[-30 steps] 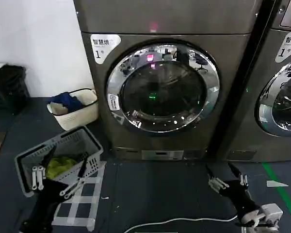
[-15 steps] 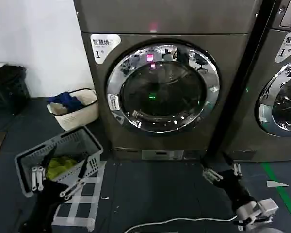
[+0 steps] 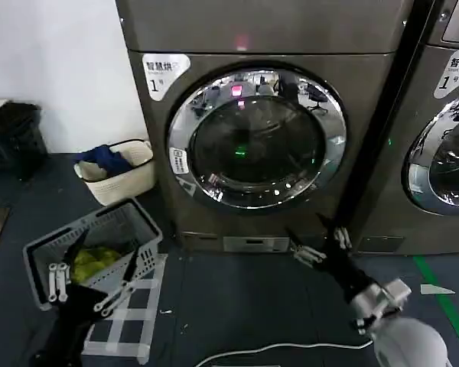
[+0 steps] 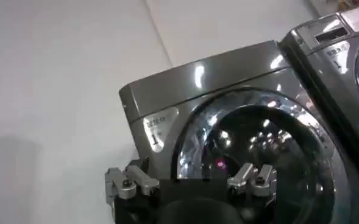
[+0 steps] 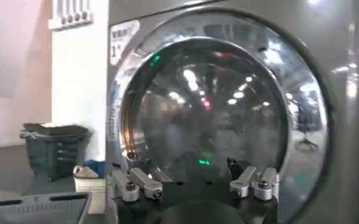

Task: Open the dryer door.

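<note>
Dark floor (image 3: 237, 306), right gripper (image 3: 319, 238) splayed below dryer door (image 3: 256, 138)

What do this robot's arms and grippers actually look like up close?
Both grippers are black. The left gripper has two long, thin black fingers with silver metal links and round screws at their base. The right gripper looks the same: slim dark fingers on silver-grey hinged brackets, seen closely in the right wrist view. Behind it sit a pale grey wrist block and a rounded light grey arm shell.
</note>
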Controlling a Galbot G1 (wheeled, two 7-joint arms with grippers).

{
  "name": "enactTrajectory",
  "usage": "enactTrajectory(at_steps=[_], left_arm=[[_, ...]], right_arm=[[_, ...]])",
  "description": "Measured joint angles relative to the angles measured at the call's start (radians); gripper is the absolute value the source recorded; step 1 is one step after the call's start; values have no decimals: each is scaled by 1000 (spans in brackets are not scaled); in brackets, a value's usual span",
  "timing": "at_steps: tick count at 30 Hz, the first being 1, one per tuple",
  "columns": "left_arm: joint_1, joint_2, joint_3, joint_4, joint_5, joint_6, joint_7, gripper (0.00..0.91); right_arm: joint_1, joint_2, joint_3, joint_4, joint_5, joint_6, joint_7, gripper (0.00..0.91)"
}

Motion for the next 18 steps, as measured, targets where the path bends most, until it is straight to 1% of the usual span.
enactTrajectory(at_steps=[7,10,18], left_arm=[[0,-9,-7,-8,0,0,1,907],[1,-13,-8,-9,1,0,2,907],[0,-20,-3,-10,5,-2,6,907]], right_arm=[[129,-27,-102,-58,21,4,1,907],[183,-34,-142,-81,27,14,1,907],[326,-24,-257,-149,47,29,-1,907]])
